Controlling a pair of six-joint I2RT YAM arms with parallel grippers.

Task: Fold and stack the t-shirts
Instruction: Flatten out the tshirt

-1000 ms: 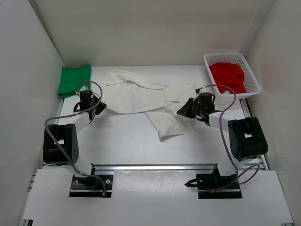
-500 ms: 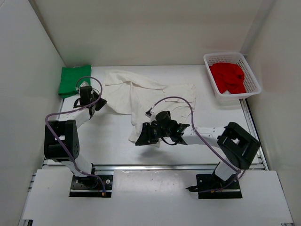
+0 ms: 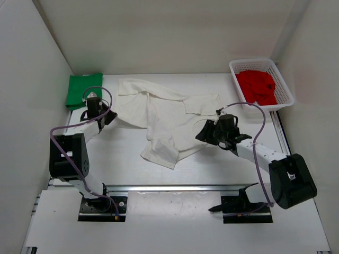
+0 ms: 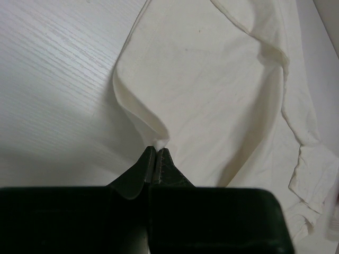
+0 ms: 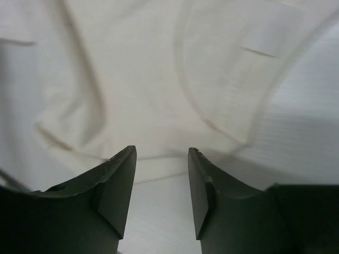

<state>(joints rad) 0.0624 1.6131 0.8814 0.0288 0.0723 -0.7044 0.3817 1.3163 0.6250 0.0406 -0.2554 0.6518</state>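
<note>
Far left, the green t-shirt (image 3: 83, 90) lies folded at the back corner of the desk (image 3: 122, 159); near it the left tool (image 4: 155, 153) is clenched tight on a pinch of the off-white t-shirt (image 3: 159, 114) at its left edge; that shirt sprawls rumpled across the middle of the desk, one flap doubled over toward the near side; the right tool (image 5: 161, 159) hangs at its right side, jaws apart, nothing between them; far right, the red t-shirt (image 3: 257, 87) sits bunched in the white mesh basket (image 3: 286, 98).

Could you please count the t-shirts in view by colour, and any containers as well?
Green t-shirt: 1
Off-white t-shirt: 1
Red t-shirt: 1
White basket: 1
Total: 4
</note>
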